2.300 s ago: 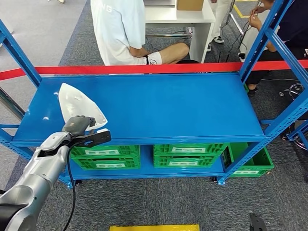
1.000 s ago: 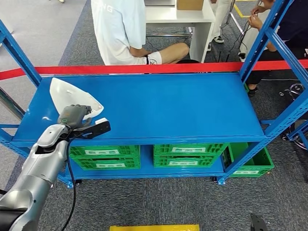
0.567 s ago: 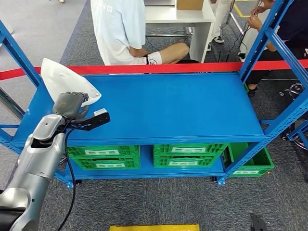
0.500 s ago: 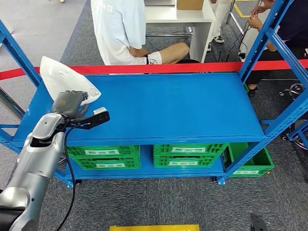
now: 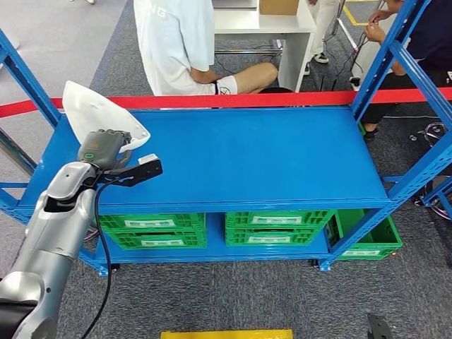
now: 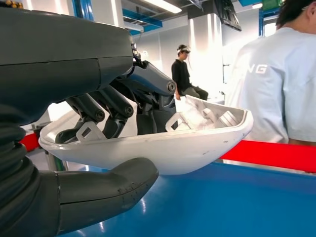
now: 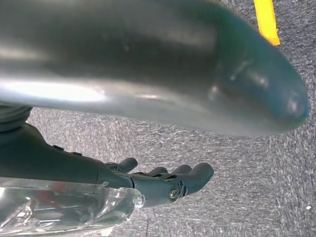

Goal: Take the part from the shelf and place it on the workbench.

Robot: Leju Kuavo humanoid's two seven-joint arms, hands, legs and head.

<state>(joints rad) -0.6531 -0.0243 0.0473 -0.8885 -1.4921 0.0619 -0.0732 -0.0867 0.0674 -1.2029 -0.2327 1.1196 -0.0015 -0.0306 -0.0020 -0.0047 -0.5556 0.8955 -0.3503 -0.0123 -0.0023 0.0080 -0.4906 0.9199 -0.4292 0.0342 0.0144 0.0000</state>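
Left hand [image 5: 104, 150] fingers [image 6: 111, 103] pinching white curved plastic shell part [image 5: 99, 116] (thumb beneath), clear of blue metal shelf [image 5: 240, 159] for carrying; right hand [image 7: 160, 182] fingers loosely spread, hanging idle.

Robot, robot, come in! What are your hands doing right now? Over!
Left hand grips white part, raised off blue shelf. Right hand hangs over the floor, holding nothing. Red tape and seated person behind shelf.
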